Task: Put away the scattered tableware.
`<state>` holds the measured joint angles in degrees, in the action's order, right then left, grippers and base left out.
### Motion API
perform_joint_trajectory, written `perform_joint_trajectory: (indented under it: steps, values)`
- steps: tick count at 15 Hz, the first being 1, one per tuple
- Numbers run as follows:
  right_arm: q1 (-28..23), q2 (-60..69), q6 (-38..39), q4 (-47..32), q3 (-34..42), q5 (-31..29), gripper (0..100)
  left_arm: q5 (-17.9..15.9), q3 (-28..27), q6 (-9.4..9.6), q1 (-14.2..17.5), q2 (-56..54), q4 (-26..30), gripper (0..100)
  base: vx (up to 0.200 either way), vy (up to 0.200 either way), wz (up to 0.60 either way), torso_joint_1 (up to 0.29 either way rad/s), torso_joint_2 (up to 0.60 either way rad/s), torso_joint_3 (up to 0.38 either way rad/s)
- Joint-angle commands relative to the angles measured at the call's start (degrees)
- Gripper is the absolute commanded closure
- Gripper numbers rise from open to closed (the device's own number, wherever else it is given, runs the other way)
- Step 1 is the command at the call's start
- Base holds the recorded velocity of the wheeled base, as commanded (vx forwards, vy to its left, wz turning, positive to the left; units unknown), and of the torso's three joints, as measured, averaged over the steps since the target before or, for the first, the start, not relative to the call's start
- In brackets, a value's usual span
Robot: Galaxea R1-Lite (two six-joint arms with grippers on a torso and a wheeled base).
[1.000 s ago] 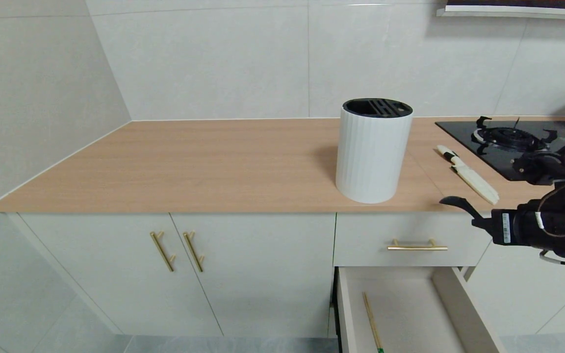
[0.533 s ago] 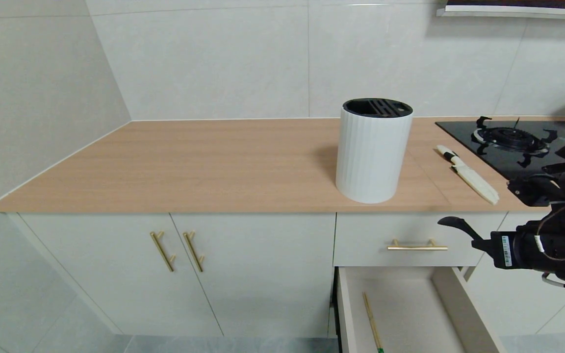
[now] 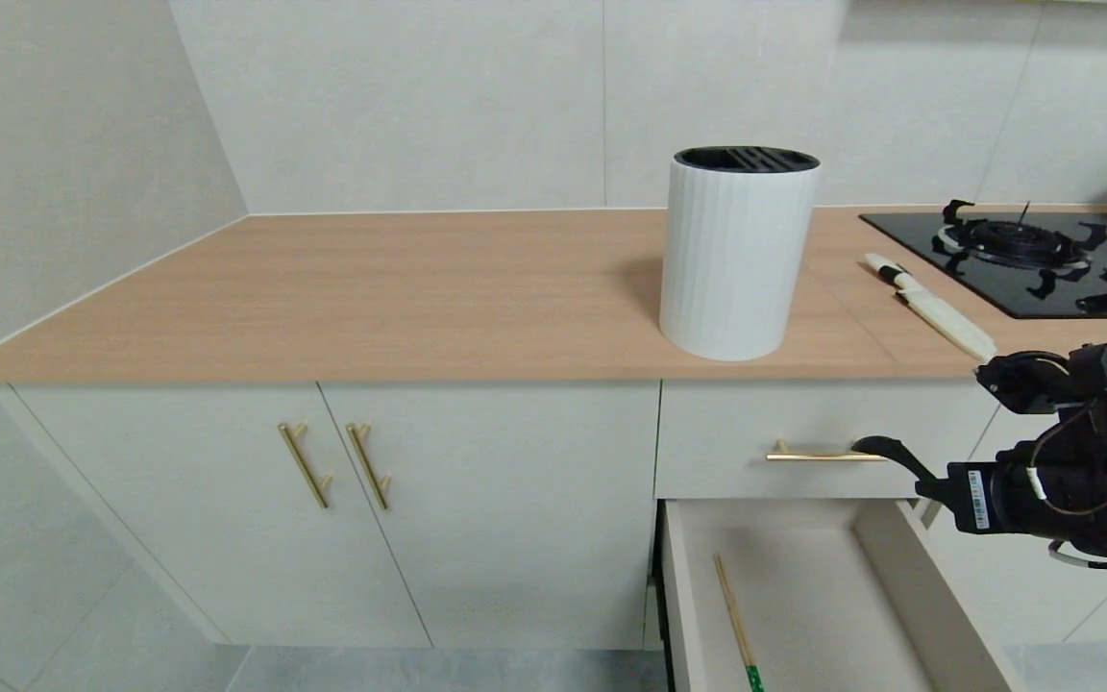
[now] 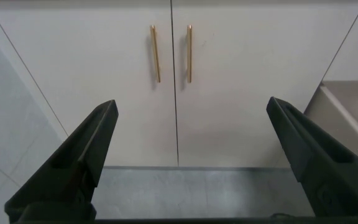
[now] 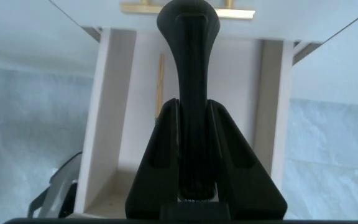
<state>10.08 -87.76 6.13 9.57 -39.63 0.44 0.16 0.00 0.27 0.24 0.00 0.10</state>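
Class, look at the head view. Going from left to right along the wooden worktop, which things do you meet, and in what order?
white slotted holder → knife lying flat → black gas hob

One white ribbed cylindrical holder (image 3: 736, 259), one cream black-banded knife (image 3: 933, 309), one thin wooden chopstick (image 3: 734, 625) (green-tipped), one open white drawer (image 3: 899, 596).

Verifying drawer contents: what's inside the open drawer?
Inside the open drawer, a thin wooden chopstick with a green end lies near the left wall. The drawer's near end is cut off, unseen.
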Motion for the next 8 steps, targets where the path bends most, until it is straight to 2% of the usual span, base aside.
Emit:
perform_joint_trajectory:
  steps: [1,8]
  values:
    - [0.0,-1.1,0.0,0.4,0.1,0.0,100,0.0,0.0,0.00,0.0,0.0,0.0,0,0.000,0.000,0.00,-0.203,0.47,0.276]
    - [-0.1,-3.6,-0.1,1.8,0.5,-0.2,100,0.0,0.0,0.00,0.0,0.0,0.0,0,0.000,0.000,0.00,-0.184,0.46,0.280]
